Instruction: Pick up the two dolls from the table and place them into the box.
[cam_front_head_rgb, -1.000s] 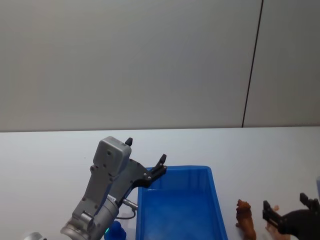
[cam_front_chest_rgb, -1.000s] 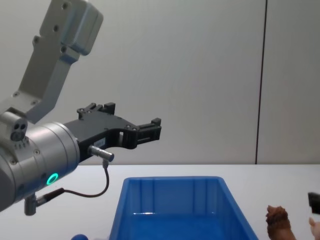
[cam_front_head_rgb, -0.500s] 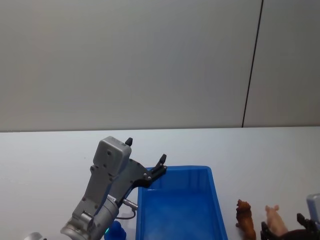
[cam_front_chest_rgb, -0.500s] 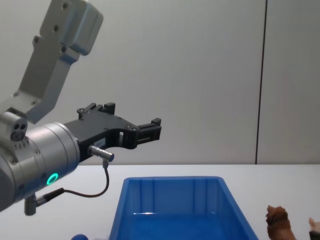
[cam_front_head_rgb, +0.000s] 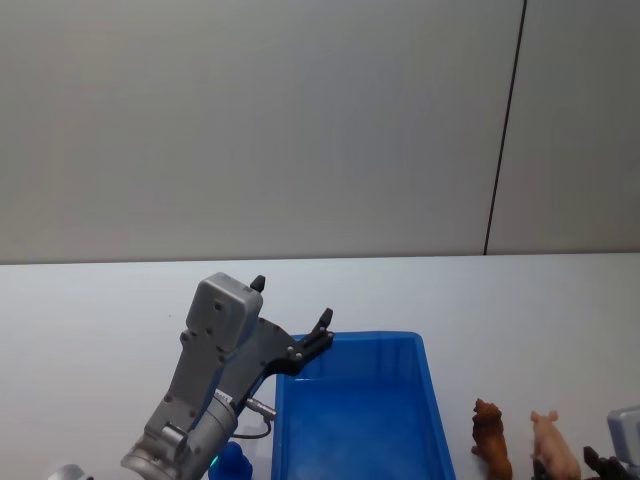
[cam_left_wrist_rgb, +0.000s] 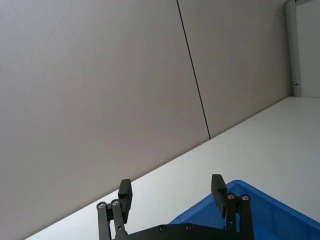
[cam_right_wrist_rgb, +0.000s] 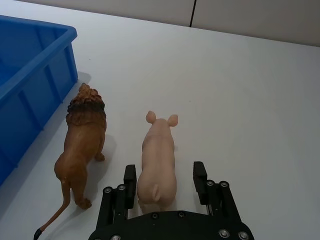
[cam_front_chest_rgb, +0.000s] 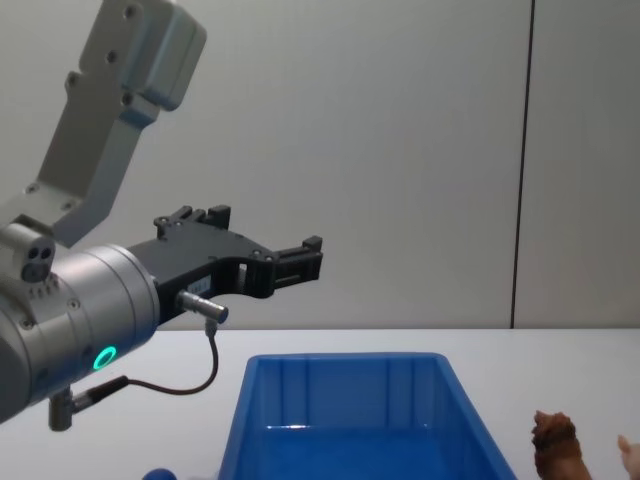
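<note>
— Right end effector has come down to the table, around the pig.
— Gripping anything?
— No, spread wide, fingers either side of the pig's rump. Toy lion stands just beside it, near the blue box, all on the bench.
— Left end effector?
— Wide, empty, raised over the box's far-left corner.

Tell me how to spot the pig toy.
Find the big blue box on the white table. Two toy animals stand beside it; the pig is the farther one, smooth and pale pink, unlike the brown, shaggy-maned lion.
</note>
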